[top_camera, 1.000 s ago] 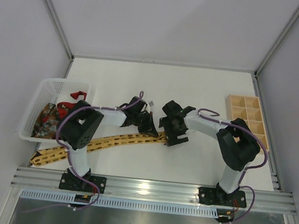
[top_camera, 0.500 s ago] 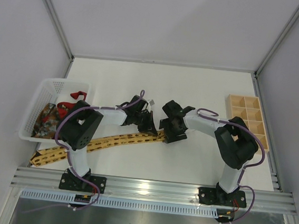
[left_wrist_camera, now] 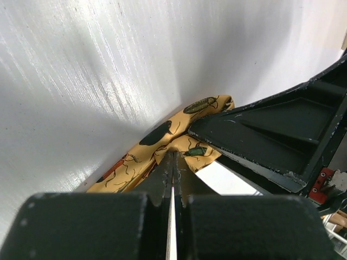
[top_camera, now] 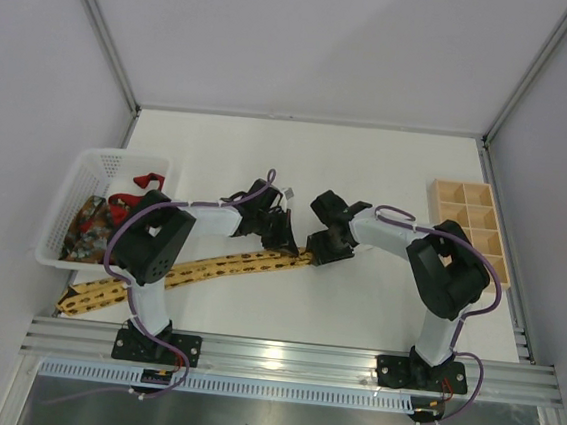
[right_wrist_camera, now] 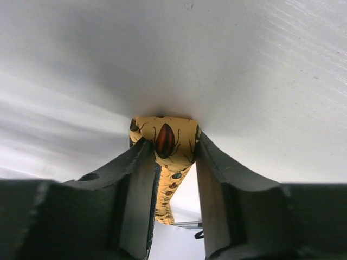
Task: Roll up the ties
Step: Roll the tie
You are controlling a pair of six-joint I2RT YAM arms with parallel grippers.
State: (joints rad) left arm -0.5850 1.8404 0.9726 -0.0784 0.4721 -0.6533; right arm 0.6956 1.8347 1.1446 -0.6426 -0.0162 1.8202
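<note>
At the far left a white basket (top_camera: 108, 160) is holding the patterned tie (top_camera: 86, 229) and the red tie (top_camera: 141, 181), both loose and unrolled. The yellow tie (top_camera: 213, 264) is lying stretched across the worktop (top_camera: 298, 164), running from the near left corner, under the left arm, up to the middle, where both arms are meeting it.

The left arm's fingers (left_wrist_camera: 160, 176) are pressing together, and the cloth is puckering at their tips, so they seem to be pinching the yellow tie just short of its end. Just beside them, the right arm's fingers (right_wrist_camera: 135, 173) are standing part-way apart with the tie's very end filling the gap and touching both inner faces, gripped across its width.

By my reading, the step in hand is starting the roll on the first tie: the end is being taken up, but no turn of cloth is showing yet. The next move is probably calling for the right wrist to turn that end over onto the strip while the left pinch is keeping the cloth from sliding. A slack hold risks a loose, crooked coil.

At the far right a wooden tray (top_camera: 451, 194) of compartments is sitting partly behind the right arm.

Counting: three ties, one basket, one tray, two arms.
</note>
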